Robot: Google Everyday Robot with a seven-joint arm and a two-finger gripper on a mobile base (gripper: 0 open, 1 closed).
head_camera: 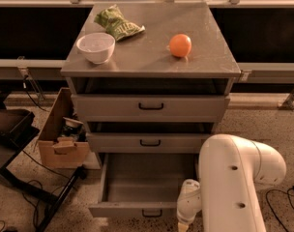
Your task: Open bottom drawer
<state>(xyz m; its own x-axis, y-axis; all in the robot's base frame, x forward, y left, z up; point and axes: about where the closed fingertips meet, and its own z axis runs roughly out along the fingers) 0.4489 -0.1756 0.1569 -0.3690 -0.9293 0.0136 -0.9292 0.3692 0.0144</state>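
The bottom drawer (122,210) stood pulled out at the foot of the cabinet (195,57) — my hand (184,221) hung just before its front's right end; spread or pressed together, I couldn't tell.

The grey metal worktop (205,57) carried three things. A white bowl (95,47) sat upright near its front left corner. Behind the bowl, toward the back left, lay a crumpled green bag (117,23), near the bowl, though whether the two touched could not be told. An orange (180,45) rested right of centre, well apart from both.

Below, the speckled floor (263,124) bore the cabinet (108,108). An open cardboard box (60,151) holding odds and ends stood on the floor just beside the cabinet's left side, and a black stand leg (60,197) slanted across the floor in front of it. The gripper (184,224) hung low over the floor at the bottom edge of the view, just in front of the right part of the pulled-out bottom drawer (147,182).
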